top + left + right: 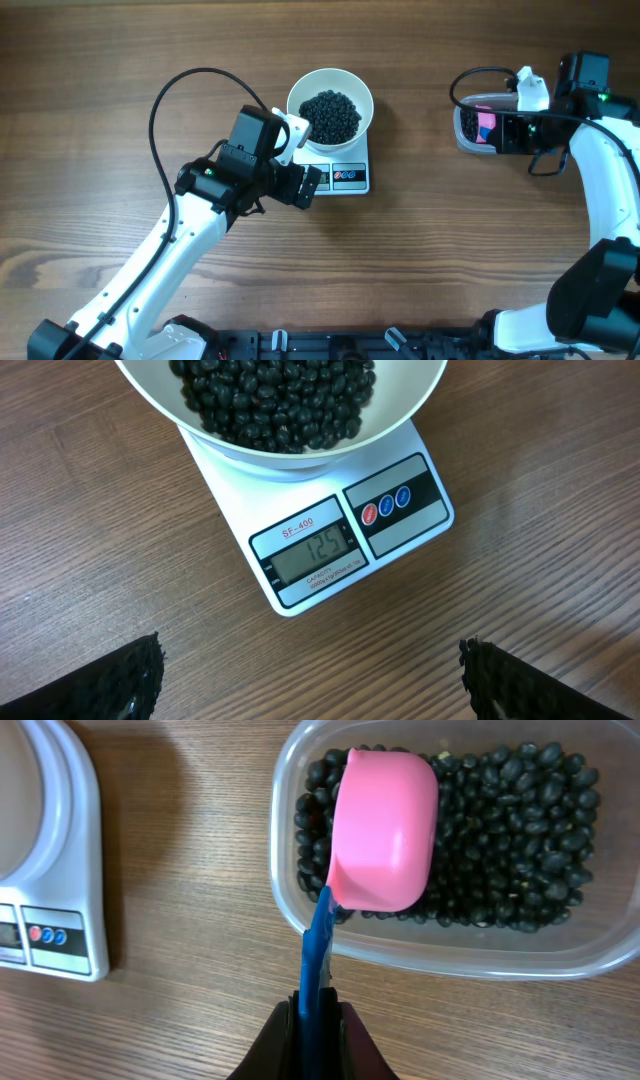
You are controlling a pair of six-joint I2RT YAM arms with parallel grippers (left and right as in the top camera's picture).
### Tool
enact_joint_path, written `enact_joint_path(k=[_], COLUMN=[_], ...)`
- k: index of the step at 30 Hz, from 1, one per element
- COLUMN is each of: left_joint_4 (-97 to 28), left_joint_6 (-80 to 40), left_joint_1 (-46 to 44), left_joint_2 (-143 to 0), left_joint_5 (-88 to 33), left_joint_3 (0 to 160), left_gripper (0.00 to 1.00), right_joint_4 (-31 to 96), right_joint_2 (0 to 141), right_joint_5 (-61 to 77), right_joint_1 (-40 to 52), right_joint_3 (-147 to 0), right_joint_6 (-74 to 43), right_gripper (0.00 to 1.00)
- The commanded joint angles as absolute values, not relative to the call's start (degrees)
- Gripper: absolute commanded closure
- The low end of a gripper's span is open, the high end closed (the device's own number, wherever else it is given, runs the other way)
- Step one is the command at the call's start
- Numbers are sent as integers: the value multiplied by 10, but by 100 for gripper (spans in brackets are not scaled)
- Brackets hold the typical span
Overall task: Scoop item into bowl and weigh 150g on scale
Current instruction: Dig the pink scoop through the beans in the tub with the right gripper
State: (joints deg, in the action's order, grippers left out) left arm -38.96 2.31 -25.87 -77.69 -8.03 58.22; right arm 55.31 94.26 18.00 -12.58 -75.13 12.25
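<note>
Upper centre of overhead view: white bowl (362, 92) atop scale (345, 176), approx. half full of black beans (330, 116). In left wrist view, bowl at top of frame, scale display (315, 550) at centre w/ digits that look like 125, three small round buttons (385, 505) just right of it.

Left pincer (310, 690) spread wide, nothing between fingers (120, 680), hanging over bare wood surface (100, 60) at bottom of frame, near display edge of scale, not touching it.

Right of overhead view: clear tub (465, 140) w/ more beans, well apart from scale.

Right pincer (318, 1020) pressed together on blue handle (320, 945) of pink scoop (385, 830), bottom centre of right wrist view. Scoop cup inside tub at upper centre, rounded back toward cam, over beans at tub's left end. Can't tell if cup touches beans. Scale corner at left edge of that frame.
</note>
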Motion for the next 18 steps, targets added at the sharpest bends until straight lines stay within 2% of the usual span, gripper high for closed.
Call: enact_joint_path(k=[1, 18], left_joint_4=[-388, -388], left_joint_6=[28, 28], left_joint_1=[-256, -256], left_joint_2=[-772, -772], left_joint_5=[-87, -87], left_joint_3=[591, 591], left_gripper=[0, 0], right_joint_4=[556, 566], right_joint_2=[932, 935], right_joint_5=[241, 319], right_joint_1=[-121, -199], right_joint_3=[-753, -753], right_joint_6=[135, 168], right_gripper=[96, 96])
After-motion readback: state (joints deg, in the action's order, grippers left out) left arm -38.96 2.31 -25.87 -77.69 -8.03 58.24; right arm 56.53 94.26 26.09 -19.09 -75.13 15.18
